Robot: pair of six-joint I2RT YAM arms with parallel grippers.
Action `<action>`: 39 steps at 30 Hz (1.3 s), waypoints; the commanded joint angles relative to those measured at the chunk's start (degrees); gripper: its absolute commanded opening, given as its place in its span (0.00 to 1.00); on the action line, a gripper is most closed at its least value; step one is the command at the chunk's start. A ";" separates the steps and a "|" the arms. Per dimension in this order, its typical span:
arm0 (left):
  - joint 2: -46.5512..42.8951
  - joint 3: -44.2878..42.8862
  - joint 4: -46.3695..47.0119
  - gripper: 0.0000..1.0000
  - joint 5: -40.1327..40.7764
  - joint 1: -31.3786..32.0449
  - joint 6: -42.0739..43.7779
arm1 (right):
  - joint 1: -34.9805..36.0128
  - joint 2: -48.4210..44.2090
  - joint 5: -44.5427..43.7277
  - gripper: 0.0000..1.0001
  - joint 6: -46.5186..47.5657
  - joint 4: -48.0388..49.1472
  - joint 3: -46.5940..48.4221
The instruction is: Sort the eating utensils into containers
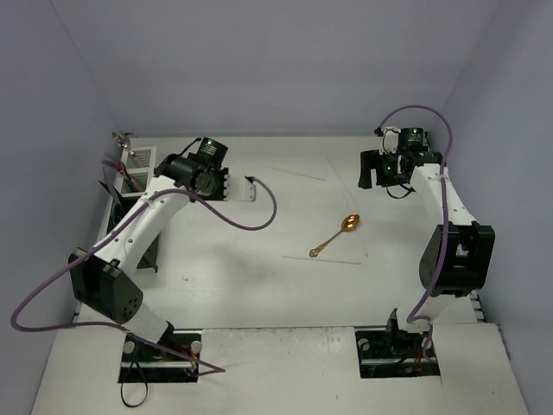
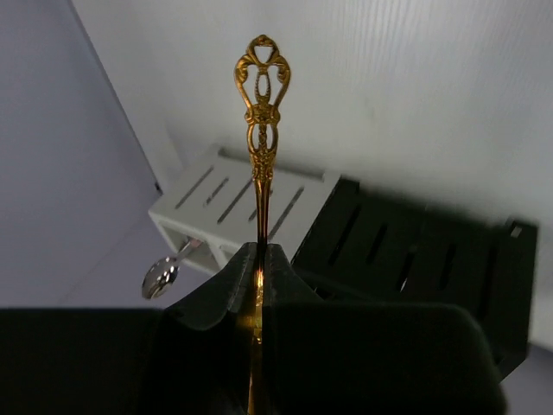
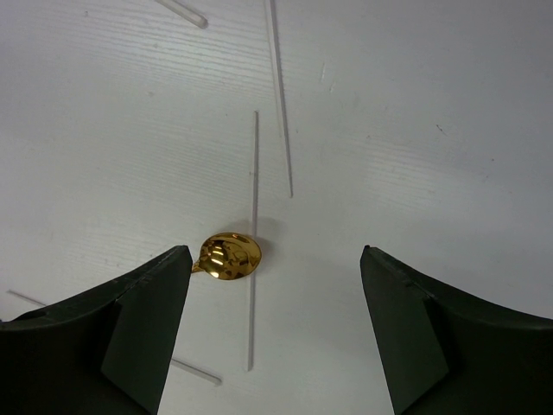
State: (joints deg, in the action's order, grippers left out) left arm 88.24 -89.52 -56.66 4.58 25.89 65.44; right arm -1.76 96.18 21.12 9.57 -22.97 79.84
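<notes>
My left gripper (image 2: 262,252) is shut on the stem of a gold spoon (image 2: 262,95), whose ornate handle end points up. It hangs in front of a white slatted bin (image 2: 226,201) and a black bin (image 2: 415,259). A silver spoon bowl (image 2: 161,277) sticks out beside the white bin. In the top view the left gripper (image 1: 179,169) is next to the bins (image 1: 136,164) at the far left. My right gripper (image 3: 276,255) is open above the table, at the far right in the top view (image 1: 376,171). A second gold spoon (image 1: 335,235) lies on the table; its bowl (image 3: 230,257) shows near the left finger.
Thin clear sticks (image 3: 253,225) (image 3: 278,95) lie on the white table around the loose spoon, and one more (image 1: 324,258) lies just before it. The bins (image 1: 145,251) stand along the left edge. Walls close the back and both sides.
</notes>
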 commanded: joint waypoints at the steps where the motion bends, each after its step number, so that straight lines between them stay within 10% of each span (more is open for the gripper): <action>1: -5.71 0.39 -6.80 0.00 5.88 -6.99 23.85 | 0.53 -2.31 1.64 0.76 -0.69 2.32 -0.39; 24: 10.77 -14.99 12.22 0.00 10.22 -30.12 73.21 | 0.53 -2.67 2.17 0.76 -1.66 3.02 -1.45; 39: 24.94 -27.20 17.46 0.00 5.30 -32.57 83.63 | 0.20 -2.05 1.55 0.77 -1.53 3.02 -1.50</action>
State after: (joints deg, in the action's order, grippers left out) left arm 114.48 -114.06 -41.46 11.15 -6.66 113.31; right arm -1.44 96.18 22.55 8.60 -21.63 77.78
